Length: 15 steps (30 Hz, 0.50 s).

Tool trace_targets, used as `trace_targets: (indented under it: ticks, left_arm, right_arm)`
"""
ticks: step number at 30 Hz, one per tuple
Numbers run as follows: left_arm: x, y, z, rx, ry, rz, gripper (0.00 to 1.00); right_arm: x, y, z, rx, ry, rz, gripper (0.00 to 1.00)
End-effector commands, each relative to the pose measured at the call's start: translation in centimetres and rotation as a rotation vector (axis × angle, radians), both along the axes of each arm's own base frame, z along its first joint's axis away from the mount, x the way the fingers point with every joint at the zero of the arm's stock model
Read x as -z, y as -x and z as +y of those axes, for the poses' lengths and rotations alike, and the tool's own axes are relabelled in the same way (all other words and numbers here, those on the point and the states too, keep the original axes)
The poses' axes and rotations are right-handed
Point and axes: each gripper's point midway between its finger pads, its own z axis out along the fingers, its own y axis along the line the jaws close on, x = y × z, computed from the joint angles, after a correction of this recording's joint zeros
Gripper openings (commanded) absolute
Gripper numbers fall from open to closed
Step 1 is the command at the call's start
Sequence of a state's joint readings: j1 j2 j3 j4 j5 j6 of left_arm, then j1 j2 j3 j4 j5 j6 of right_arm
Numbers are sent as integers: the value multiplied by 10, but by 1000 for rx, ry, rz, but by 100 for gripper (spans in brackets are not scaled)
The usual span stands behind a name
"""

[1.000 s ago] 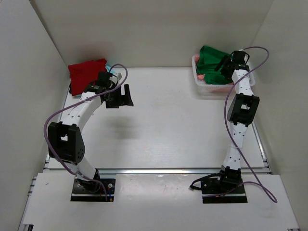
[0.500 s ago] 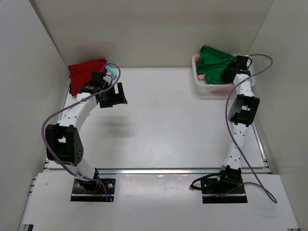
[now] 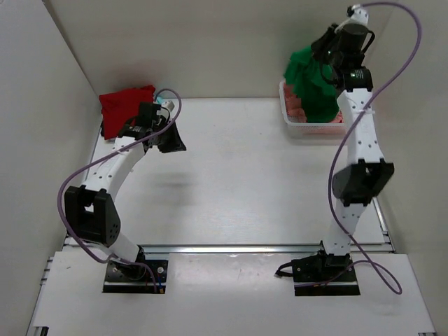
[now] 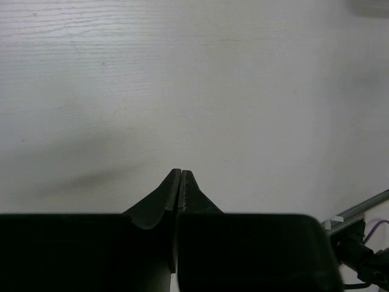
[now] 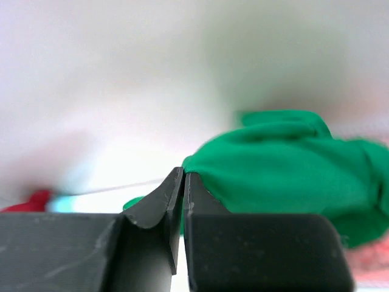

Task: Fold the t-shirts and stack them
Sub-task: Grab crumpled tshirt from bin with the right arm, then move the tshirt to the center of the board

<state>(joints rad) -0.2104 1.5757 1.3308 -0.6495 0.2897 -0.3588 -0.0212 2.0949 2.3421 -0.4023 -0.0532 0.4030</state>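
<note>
One green t-shirt hangs pinched in the right claw over the basket; left claw pressed together near red t-shirt.

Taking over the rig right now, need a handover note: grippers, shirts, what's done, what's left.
Left gripper: shut, empty, over the bare table near the far-left corner.
Right gripper: shut on the green t-shirt, held up over the white basket, cloth hanging down to it.
Salmon pink t-shirt: in the basket.
Dark red t-shirt: far-left corner, pale turquoise t-shirt peeking out beside it; fold quality not visible.
Done: those two seem set aside.
Left: spread, fold and stack green, then pink.
</note>
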Motion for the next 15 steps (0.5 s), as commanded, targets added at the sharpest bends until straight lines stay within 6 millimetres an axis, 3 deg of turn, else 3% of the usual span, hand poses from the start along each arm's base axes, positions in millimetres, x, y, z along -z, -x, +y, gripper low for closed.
trace_targets:
  ticks: [1,3,4,6,7,8,9,10,11,12,13,15]
  left_arm:
    - [-62,7,-17,17,99,-138,10]
    - [-61,15,-13,-3,117,-125,14]
    - [-65,20,-11,-10,123,-134,14]
    - [-66,25,-7,-21,108,-139,18]
    - [-68,29,-4,-30,104,-144,25]
    - [-73,32,-3,-31,109,-159,31]
    - [-73,36,-4,-29,104,-152,32]
    - [-76,38,-3,-39,99,-162,38]
    - [-77,42,0,-48,94,-158,55]
    - [-80,41,4,-61,87,-169,63]
    - [-79,50,12,-92,43,-164,65]
    - [-76,60,14,-89,23,-158,61]
  right_arm:
    - [-143,91,55,-53,80,-301,0]
    - [-182,150,107,-100,131,-379,0]
    - [-186,171,125,-108,151,-384,0]
    - [-182,193,137,-148,126,-339,1]
    - [-182,205,141,-170,90,-325,0]
    - [-156,202,143,-185,95,-250,0]
    - [-151,210,140,-190,70,-232,0]
    - [-129,210,137,-196,27,-174,0]
    - [-95,208,144,-238,-20,-74,0]
    - [-78,205,139,-262,-41,-25,0]
    - [1,200,144,-316,-53,176,0]
    - [59,196,145,-310,-39,329,0]
